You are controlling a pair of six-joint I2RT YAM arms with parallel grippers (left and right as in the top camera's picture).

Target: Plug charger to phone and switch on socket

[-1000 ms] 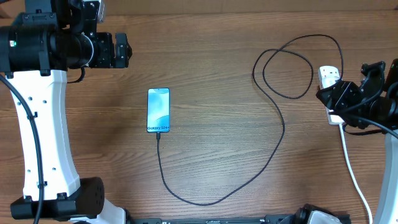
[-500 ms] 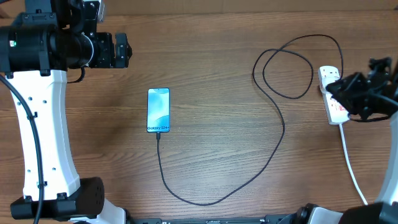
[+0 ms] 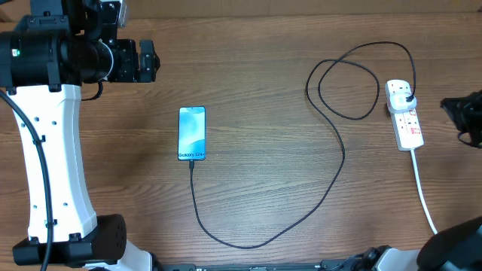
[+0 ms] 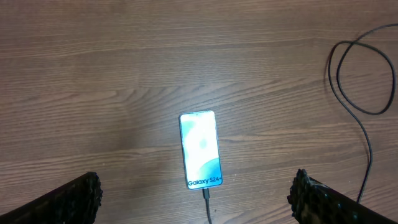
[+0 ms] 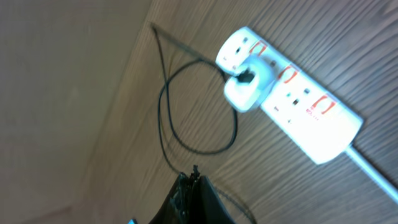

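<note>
The socket [image 3: 404, 117] lies at the table's [image 3: 256, 68] 3 o'clock edge, its long axis running 12 to 6, thick white cord [image 3: 422, 196] trailing off toward 6. A pale plug [image 5: 247, 88] sits in an outlet near its 12 o'clock end, and the charger [image 3: 331, 188] runs from there in a loose loop, then sweeps round to the 6 o'clock end of the phone [image 3: 192, 133], where it appears to be seated. The phone lies flat, left of centre, with the screen lit.

With both ends apparently in, what is left to confirm is the switch; I cannot tell from the red switch markings [image 5: 288, 73] whether it is already on. The right gripper [image 5: 189, 196] is clenched with nothing between its fingers and stands off at the socket's 3 o'clock, not touching it. Kept closed, it makes a single blunt tip. It is best lowered straight onto the rocker beside the occupied outlet, clear of plug and cable, and pressed vertically so the strip does not skid.

The left gripper [image 3: 149, 62] is spread wide and empty, well off at the phone's 11 o'clock.
</note>
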